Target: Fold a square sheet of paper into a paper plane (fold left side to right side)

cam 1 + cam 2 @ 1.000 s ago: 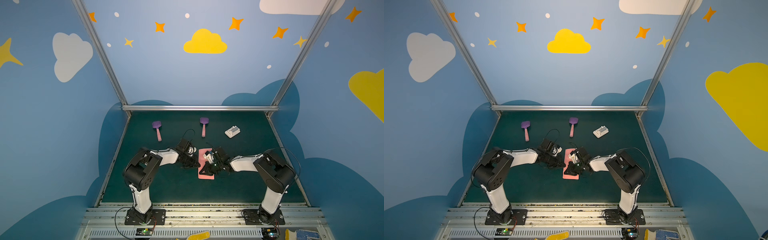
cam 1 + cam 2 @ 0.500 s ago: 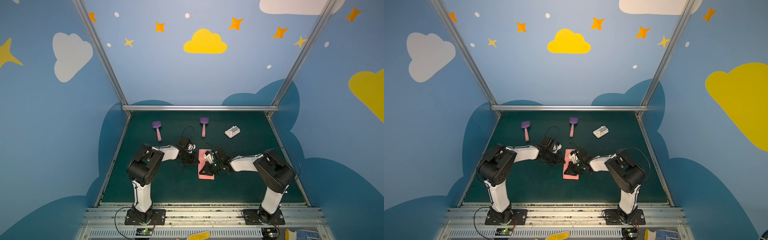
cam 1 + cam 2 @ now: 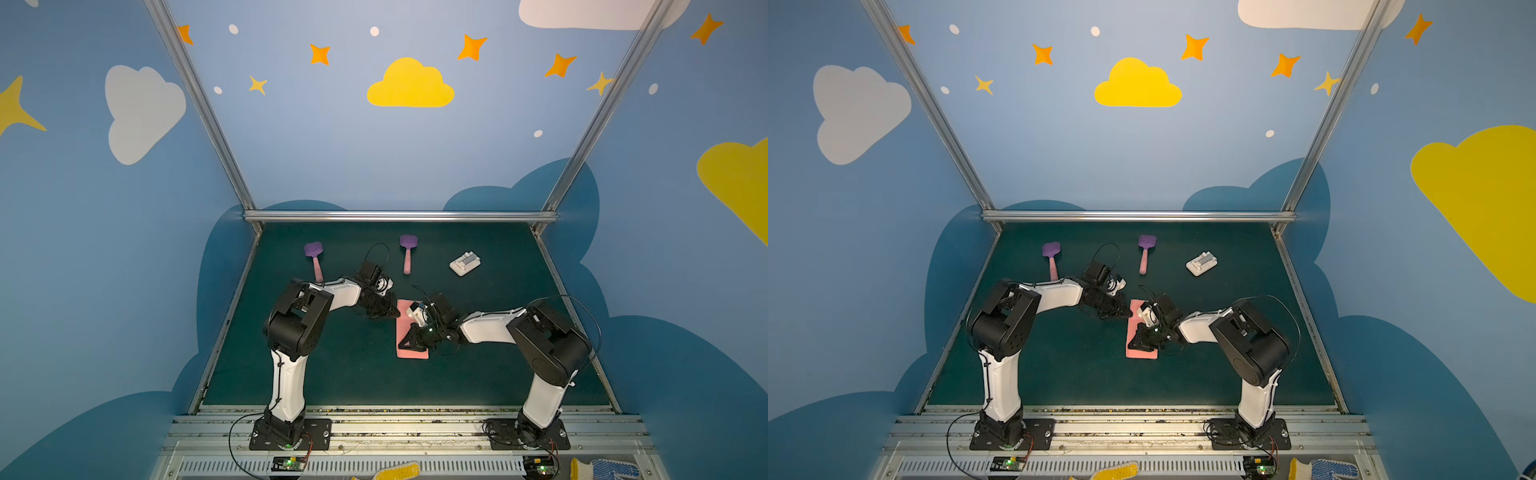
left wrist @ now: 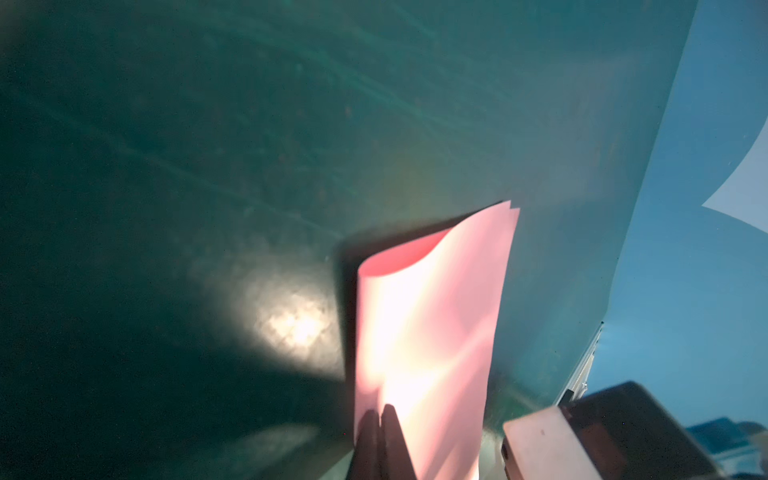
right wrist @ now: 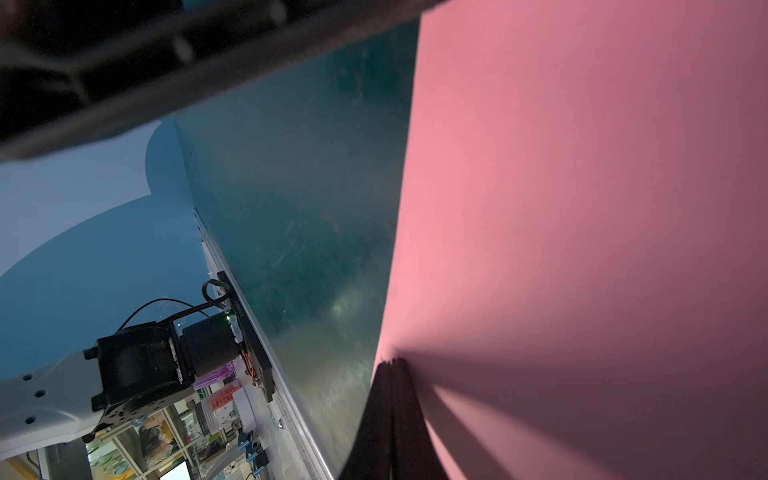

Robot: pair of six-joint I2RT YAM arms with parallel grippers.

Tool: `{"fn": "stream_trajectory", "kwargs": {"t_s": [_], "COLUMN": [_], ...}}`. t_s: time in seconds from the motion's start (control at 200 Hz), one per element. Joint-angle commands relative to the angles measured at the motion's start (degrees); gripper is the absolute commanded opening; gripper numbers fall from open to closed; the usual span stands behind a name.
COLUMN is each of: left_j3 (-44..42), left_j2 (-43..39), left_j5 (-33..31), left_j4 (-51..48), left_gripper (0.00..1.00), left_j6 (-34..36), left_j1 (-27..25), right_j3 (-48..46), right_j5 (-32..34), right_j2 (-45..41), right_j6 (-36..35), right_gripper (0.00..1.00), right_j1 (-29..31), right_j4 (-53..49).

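The square sheet of paper (image 3: 412, 351) is salmon pink and lies doubled into a narrow rectangle at the middle of the green mat (image 3: 332, 374); both top views show it. Its fold bulges in a loose loop in the left wrist view (image 4: 436, 311). My left gripper (image 3: 392, 312) is shut, its tips resting on the sheet's far left corner (image 4: 380, 409). My right gripper (image 3: 402, 345) is shut too, tips down on the left folded edge nearer the front (image 5: 392, 363). No paper plane shows.
Two purple spatulas with pink handles (image 3: 313, 259) (image 3: 408, 249) and a small white block (image 3: 464, 263) lie toward the back of the mat. Blue walls and metal rails (image 3: 399, 216) close it in. Gloves (image 3: 395, 471) lie on the front rail.
My left arm has drawn its elbow up and in, with its gripper sliding back along the sheet's left edge toward the far corner. The right gripper and the sheet have hardly moved.
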Motion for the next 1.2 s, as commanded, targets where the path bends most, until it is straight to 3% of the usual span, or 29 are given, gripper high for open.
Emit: {"fn": "stream_trajectory", "kwargs": {"t_s": [0.0, 0.486, 0.666, 0.776, 0.876, 1.036, 1.196], "left_j3": [1.4, 15.3, 18.9, 14.2, 6.8, -6.8, -15.3], "left_j2": [3.3, 13.1, 10.9, 4.7, -2.4, -14.3, -22.7], "left_j5": [-3.1, -4.4, -3.8, -2.2, -1.0, -1.4, -5.0], "left_j4": [-2.8, -11.6, -14.9, -12.0, -7.8, -1.5, -0.2], "left_gripper": [0.04, 0.04, 0.04, 0.04, 0.10, 0.28, 0.48], "left_j6": [2.2, 7.0, 7.7, 5.7, 2.4, -2.8, -5.2], "left_j1": [1.2, 6.4, 7.1, 6.8, 6.2, 4.2, -1.0], "right_j3": [-2.0, -3.3, -0.7, 1.3, 0.7, -4.5, -11.4], "right_j5": [4.1, 3.5, 1.7, 3.6, 5.4, 6.9, 8.2], "right_j2": [2.5, -0.3, -6.5, -13.1, -18.4, -25.7, -30.8], "right_j6": [-0.7, -0.4, -1.6, -1.9, -1.6, -0.3, 1.9], "right_gripper": [0.00, 0.00, 0.00, 0.00, 0.18, 0.37, 0.45], "right_j1": [0.3, 0.4, 0.1, -0.5, -1.7, -4.9, -8.8], "right_j4": [-7.4, -7.6, -10.5, -15.0, -18.1, -20.3, -20.4]}}
